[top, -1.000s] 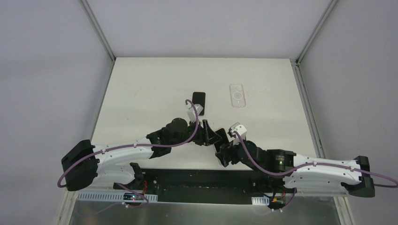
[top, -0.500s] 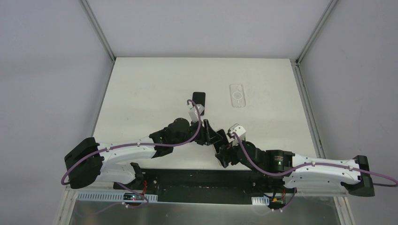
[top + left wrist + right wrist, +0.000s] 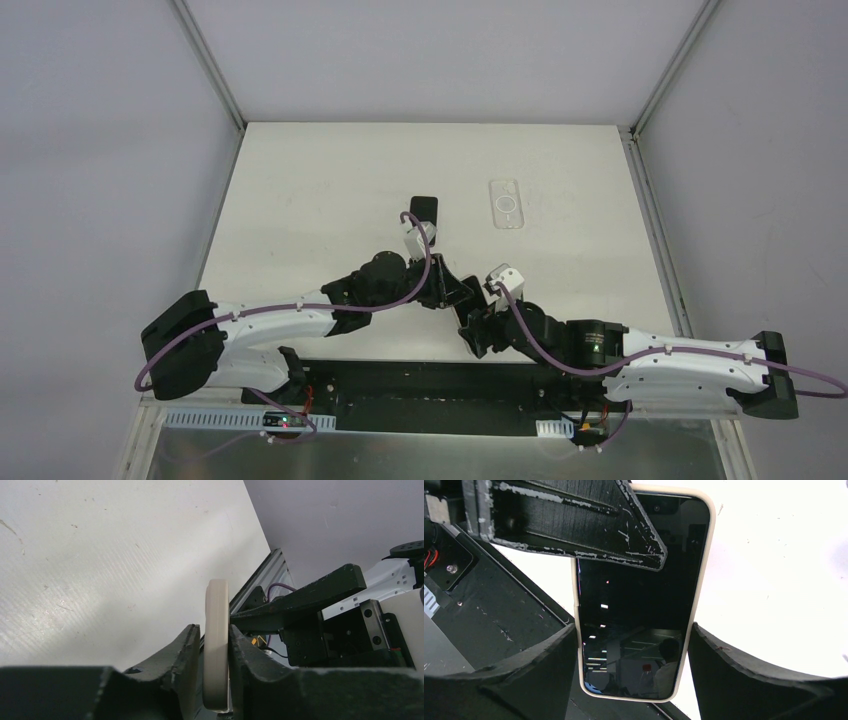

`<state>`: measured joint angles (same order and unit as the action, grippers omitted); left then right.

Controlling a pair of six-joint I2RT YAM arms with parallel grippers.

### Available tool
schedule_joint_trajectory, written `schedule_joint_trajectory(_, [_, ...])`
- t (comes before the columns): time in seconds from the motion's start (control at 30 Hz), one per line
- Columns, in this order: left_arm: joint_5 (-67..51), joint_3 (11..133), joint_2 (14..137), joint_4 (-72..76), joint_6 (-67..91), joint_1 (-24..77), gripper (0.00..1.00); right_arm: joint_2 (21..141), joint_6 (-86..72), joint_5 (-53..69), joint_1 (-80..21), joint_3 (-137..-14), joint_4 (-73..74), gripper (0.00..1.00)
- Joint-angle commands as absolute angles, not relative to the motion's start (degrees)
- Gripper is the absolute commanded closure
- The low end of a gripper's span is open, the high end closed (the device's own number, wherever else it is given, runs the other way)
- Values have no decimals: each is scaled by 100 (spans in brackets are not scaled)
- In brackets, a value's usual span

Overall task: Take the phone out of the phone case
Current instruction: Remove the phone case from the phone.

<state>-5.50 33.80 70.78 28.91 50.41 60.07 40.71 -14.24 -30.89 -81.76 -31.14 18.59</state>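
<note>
So both claws were on the same thing at once, bunched together over the near edge of the table [image 3: 300,200]. The phone [image 3: 639,580] sat screen-up in its cream phone case [image 3: 216,630], right between the fingers of the right claw [image 3: 631,630]. Its long axis ran crosswise to that claw's fingers. The right claw looked clenched across the width, one finger against each long edge of the case near one end. The other end poked out sideways from its fingers, toward the left claw [image 3: 214,632]. That one was clamped across the thickness instead, so the case stood edge-on between its fingers, one pad on the back and one on the front. From the right wrist view you could see one of its fingers [image 3: 574,515] lying slantwise over the top of the screen. That's the relation I'd say the next move hangs on. The phone can only come out through the open front of the case, and the left claw's finger was sitting on that face. My guess is that something has to shift, the left claw onto the rim only or the right one pushing from behind, before the phone pops free. Neither arm was really nearer, since both were touching it. Well beyond both claws a second phone [image 3: 424,212] and a clear case [image 3: 505,203] lay flat on the table, apart from each other.
</note>
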Motion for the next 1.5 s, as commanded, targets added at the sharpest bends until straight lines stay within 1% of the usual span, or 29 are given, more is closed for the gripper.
schedule_joint_trajectory(0.0, [-563,3612,7066,3258,5081,6064,76,3930,-1459,-3322,-8226,-3164,1314,100])
schedule_joint_trajectory(0.2, [-579,3604,7055,3296,5105,6071,95,3956,-1474,-3339,-8228,-3172,1318,100])
schedule_joint_trajectory(0.23, [-580,3599,7042,3302,5106,6073,99,3960,-1484,-3333,-8233,-3179,1329,93])
schedule_joint_trajectory(0.27, [-577,3595,7034,3304,5100,6067,100,3959,-1485,-3319,-8235,-3188,1341,80])
schedule_joint_trajectory(0.3, [-562,3595,7022,3305,5110,6070,100,3959,-1484,-3300,-8240,-3196,1352,64])
schedule_joint_trajectory(0.37, [-549,3586,6979,3313,5104,6071,100,3950,-1506,-3269,-8235,-3208,1367,36])
schedule_joint_trajectory(0.43, [-472,3565,6900,3313,5088,6069,100,3958,-1540,-3234,-8235,-3227,1393,12])
schedule_joint_trajectory(0.47, [-396,3549,6814,3313,5065,6065,100,3962,-1572,-3226,-8235,-3256,1455,2])
schedule_joint_trajectory(0.57, [-93,3456,6466,3305,4992,5982,100,3962,-1765,-3411,-8235,-3386,1618,0])
schedule_joint_trajectory(0.67, [-34,3359,5922,3297,4991,5642,100,3794,-2058,-3745,-8235,-3504,1709,0])
schedule_joint_trajectory(0.8, [636,3135,4988,3257,4957,5307,100,3162,-2394,-4035,-8236,-3303,1229,0])
schedule_joint_trajectory(0.9, [1093,2969,4321,3183,4836,5231,100,2528,-2533,-3976,-8194,-2989,711,0])
schedule_joint_trajectory(1.03, [1368,2884,3751,3155,5066,5150,100,2187,-2730,-3474,-7972,-2941,611,0])
schedule_joint_trajectory(1.13, [1351,2927,3605,3155,5405,5124,100,2208,-2887,-2711,-7642,-2923,210,1])
schedule_joint_trajectory(1.3, [1374,3037,3481,3164,6064,5115,100,2534,-3348,-1074,-6945,-3068,-542,7])
schedule_joint_trajectory(1.47, [1440,3035,3367,3164,6654,5122,100,2903,-3470,-520,-6761,-3197,-982,14])
